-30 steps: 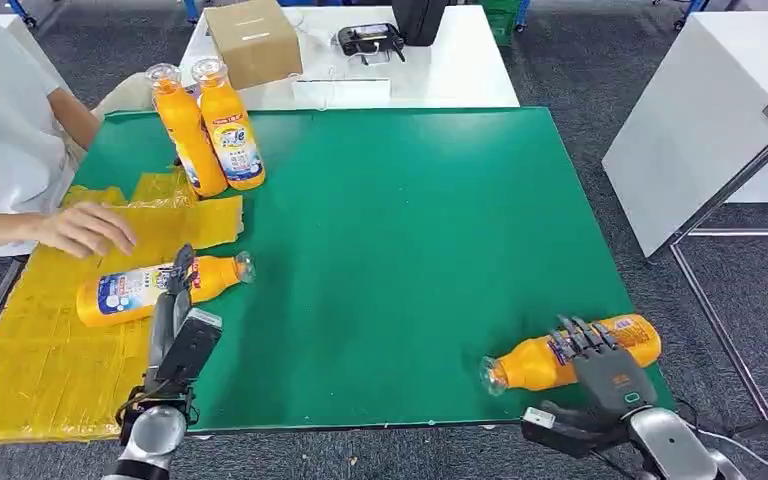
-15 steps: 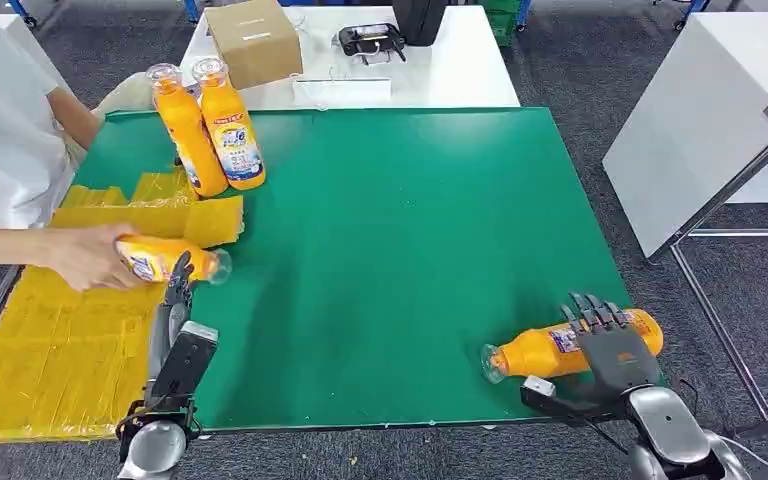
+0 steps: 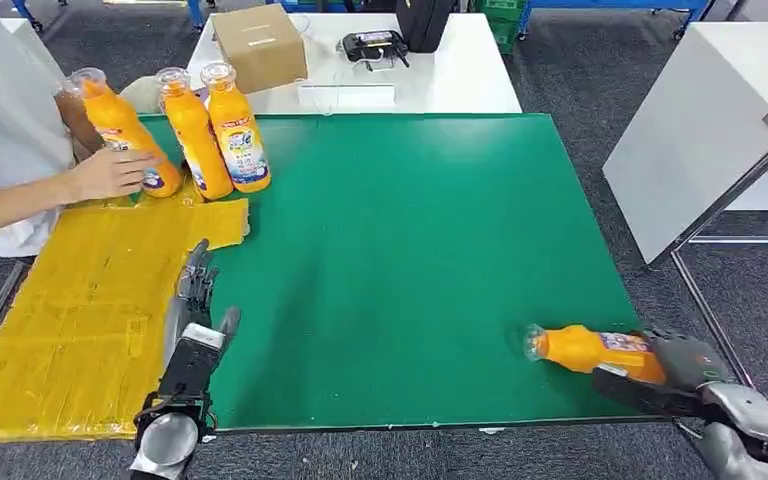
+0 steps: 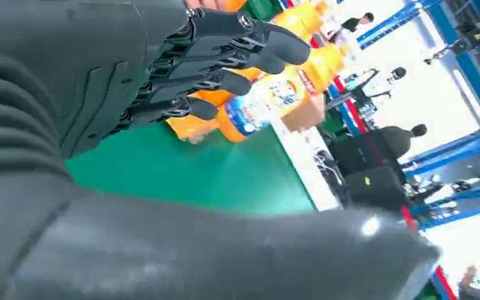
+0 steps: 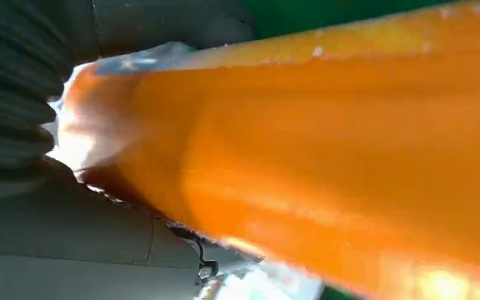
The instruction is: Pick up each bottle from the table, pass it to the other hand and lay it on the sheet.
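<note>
The right hand (image 3: 682, 362) is clamped around the base end of an orange bottle (image 3: 588, 350) at the near right corner of the green table (image 3: 420, 230). The bottle's long axis runs roughly across the table, nearly level, with the capped neck pointing toward the robot's left and the base end seated in the hand. The right wrist view confirms contact: the orange body (image 5: 325, 156) lies directly against the hand. The left hand (image 3: 196, 298) holds nothing; its fingers are extended and apart, pointing away from the robot, and it sits at the boundary between the green surface and the yellow sheet (image 3: 70, 320). The two hands are well apart, on opposite sides of the table, with bare green surface between them. The coming transfer turns on this geometry: the free neck end of the bottle already faces the left hand, so the receiving hand can probably take the neck-side half while the right hand keeps the base. The sheet lies on the left hand's side, just beside it, which makes the left hand the nearer one for the final placement. At the far left corner, a person's hand (image 3: 110, 172) grips one of three upright bottles (image 3: 210, 135) standing close together.
</note>
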Robot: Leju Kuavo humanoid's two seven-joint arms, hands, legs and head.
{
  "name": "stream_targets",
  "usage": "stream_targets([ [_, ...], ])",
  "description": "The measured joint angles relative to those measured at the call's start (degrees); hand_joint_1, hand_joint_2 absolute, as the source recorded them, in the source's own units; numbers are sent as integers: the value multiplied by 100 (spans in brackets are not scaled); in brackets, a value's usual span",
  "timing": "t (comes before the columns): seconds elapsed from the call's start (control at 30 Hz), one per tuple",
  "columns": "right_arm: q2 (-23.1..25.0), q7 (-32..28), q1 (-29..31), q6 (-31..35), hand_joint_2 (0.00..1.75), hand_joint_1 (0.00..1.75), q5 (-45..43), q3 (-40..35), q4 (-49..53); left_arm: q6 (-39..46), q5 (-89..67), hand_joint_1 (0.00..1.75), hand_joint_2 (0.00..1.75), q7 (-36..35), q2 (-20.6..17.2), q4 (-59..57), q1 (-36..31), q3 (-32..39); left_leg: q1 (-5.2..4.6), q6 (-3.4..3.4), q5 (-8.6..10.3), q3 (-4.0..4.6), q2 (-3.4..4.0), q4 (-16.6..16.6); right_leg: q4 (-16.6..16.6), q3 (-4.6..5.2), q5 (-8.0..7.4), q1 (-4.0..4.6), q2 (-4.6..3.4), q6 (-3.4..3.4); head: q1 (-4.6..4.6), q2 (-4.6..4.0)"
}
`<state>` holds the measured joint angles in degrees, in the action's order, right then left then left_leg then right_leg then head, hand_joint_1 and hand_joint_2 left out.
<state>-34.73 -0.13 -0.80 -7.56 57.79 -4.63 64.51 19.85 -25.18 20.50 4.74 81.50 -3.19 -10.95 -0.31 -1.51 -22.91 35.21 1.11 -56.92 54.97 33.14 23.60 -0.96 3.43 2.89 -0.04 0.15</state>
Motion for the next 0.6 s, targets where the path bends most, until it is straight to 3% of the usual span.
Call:
stream_targets([
  [0.2, 4, -31, 161, 155, 175, 175, 101, 9, -358, 52, 24, 0, 175, 0, 0, -33, -33, -96, 7, 0, -6, -20, 4, 1, -24, -30, 1, 6, -4, 0, 2, 0],
  [0.27, 295, 169, 592, 1056, 175, 175, 757, -129, -1197, 175, 26, 0, 175, -96, -2, -74, -84, -282, 68, 2, -45, -95, 65, 10, -113, -150, 46, 60, -52, -16, 7, 0],
  [0.37, 575, 378, 700, 1498, 175, 175, 1073, -227, -1227, 225, -74, 0, 175, -212, -2, -9, -21, -280, 62, 8, -52, -91, 111, 10, -115, -142, 45, 58, -99, -15, 7, 0],
  [0.5, 1100, 82, 550, 2033, 175, 175, 617, -197, -625, 170, -234, 0, 175, -326, -2, 195, 168, -258, 47, -23, -21, -65, 112, 8, -113, -179, -21, 48, -117, 10, 4, 0],
  [0.6, 1701, -480, 290, 2196, 175, 175, -355, -208, 423, 72, -467, 0, 175, -348, 4, 354, 324, -258, 47, -14, 4, -18, 101, 5, -88, -111, -89, 50, -117, 30, -2, 0],
])
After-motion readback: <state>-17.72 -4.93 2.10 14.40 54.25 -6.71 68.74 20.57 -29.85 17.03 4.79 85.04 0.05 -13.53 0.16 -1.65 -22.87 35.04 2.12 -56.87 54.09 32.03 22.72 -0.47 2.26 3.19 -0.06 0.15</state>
